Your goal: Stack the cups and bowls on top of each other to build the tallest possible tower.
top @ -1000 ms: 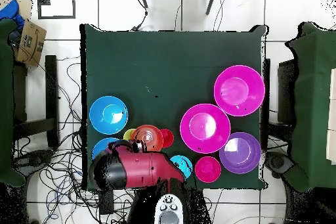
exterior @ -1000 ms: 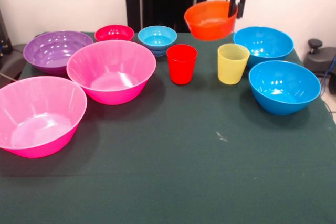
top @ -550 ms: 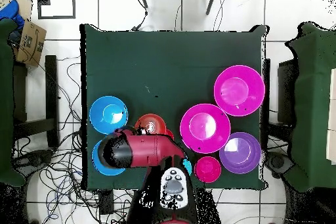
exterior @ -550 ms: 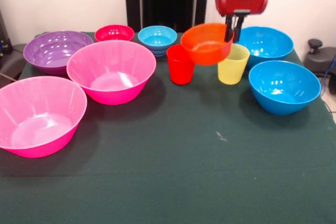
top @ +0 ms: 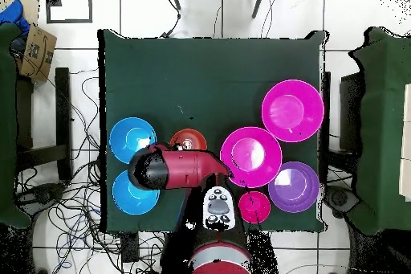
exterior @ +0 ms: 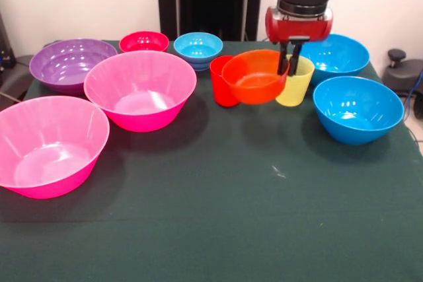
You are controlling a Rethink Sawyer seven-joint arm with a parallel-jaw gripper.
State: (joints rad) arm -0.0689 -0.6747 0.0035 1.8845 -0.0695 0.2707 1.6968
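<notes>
Orange small bowl (exterior: 254, 77) pinched by its right rim in gripper (exterior: 290, 65), fingers closed on the wall, bowl tilted, held in air in front of red cup (exterior: 220, 79) & yellow cup (exterior: 297, 82). No tower yet. Judgement: level bowl, centre over open table in front of cups, lower slow, release only once seated; avoid nudging yellow cup.

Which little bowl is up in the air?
The orange bowl. The pincer grips its rim and holds it in front of the two cups, while the small red bowl and light-blue bowl sit on the table.
</notes>
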